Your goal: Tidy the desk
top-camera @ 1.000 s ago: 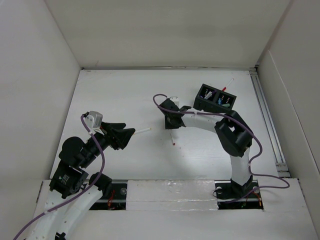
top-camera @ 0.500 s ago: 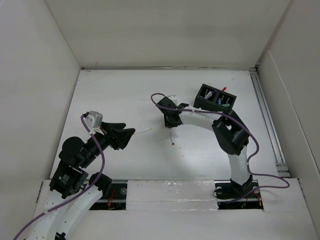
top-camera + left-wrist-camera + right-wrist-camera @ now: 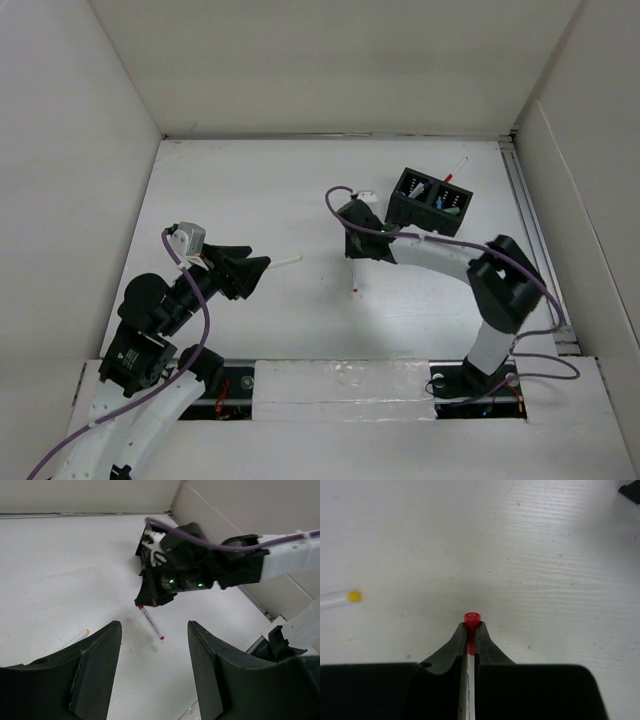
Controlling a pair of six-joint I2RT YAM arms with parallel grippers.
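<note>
The desk [image 3: 250, 190] fills the middle of the top view, with white walls around it. On it, at upper right of centre, the black organizer box [image 3: 430, 197] holds several pens in its two compartments. The right arm reaches in from the lower right, and the right gripper [image 3: 357, 255] is clenched on a red-tipped pen [image 3: 355, 278]. This pen runs nearly top to bottom, red end lowest. At lower left, the left gripper [image 3: 262, 267] is spread and holds nothing. A yellow-tipped pen [image 3: 288, 262] lies just beside it.
</note>
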